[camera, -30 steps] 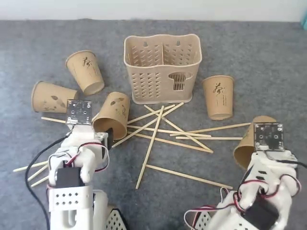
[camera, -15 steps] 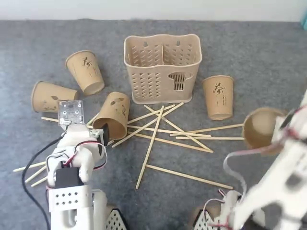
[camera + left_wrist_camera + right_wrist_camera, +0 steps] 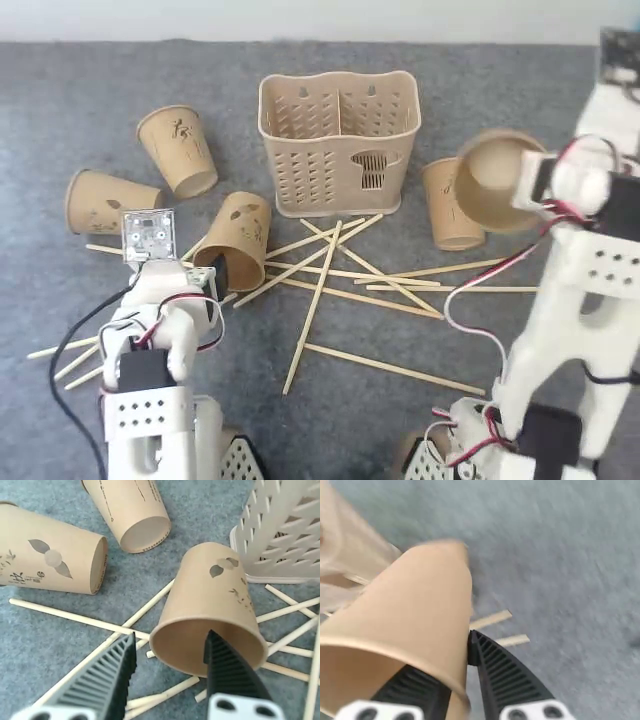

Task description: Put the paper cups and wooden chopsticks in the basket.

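The beige slotted basket (image 3: 340, 140) stands upright at the back middle of the grey carpet. My right gripper (image 3: 527, 184) hangs raised to the right of it, shut on the rim of a paper cup (image 3: 495, 180) (image 3: 415, 625) whose mouth faces the high camera. My left gripper (image 3: 170, 637) is open low at the mouth of a cup lying on its side (image 3: 235, 240) (image 3: 210, 610), with one finger (image 3: 227, 672) in front of the opening and the other (image 3: 107, 680) outside the rim. Several wooden chopsticks (image 3: 340, 270) lie crossed in front of the basket.
Two more cups lie on their sides at the left (image 3: 178, 150) (image 3: 105, 202). Another cup (image 3: 447, 210) lies right of the basket, partly behind the held one. A few chopsticks (image 3: 65, 360) lie beside the left arm's base.
The right arm has lifted its cup off the carpet at the front right and carried it up and back toward the basket. The left arm has barely shifted.
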You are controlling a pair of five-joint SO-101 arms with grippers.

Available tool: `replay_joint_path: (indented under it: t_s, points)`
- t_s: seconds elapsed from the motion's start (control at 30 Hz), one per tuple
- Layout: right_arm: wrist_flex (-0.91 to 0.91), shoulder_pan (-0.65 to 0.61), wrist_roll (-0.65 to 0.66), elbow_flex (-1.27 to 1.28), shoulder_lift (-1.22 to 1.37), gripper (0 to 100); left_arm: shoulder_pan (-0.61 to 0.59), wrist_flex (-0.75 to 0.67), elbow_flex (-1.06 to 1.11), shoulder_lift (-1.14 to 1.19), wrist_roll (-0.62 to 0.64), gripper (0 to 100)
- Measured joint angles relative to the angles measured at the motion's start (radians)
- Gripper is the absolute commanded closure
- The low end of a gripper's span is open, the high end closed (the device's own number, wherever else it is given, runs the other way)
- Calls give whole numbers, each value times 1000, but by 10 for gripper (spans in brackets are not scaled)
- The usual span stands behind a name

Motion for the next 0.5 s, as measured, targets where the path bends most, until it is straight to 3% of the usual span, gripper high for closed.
replay_joint_path:
  t_s: [0.3,0.5]
  points:
    - [-2,-269,-164,-331,196,991,0,-21,20,-2,0,791]
    - [-9,-358,-184,-535,359,991,0,-21,20,-2,0,791]
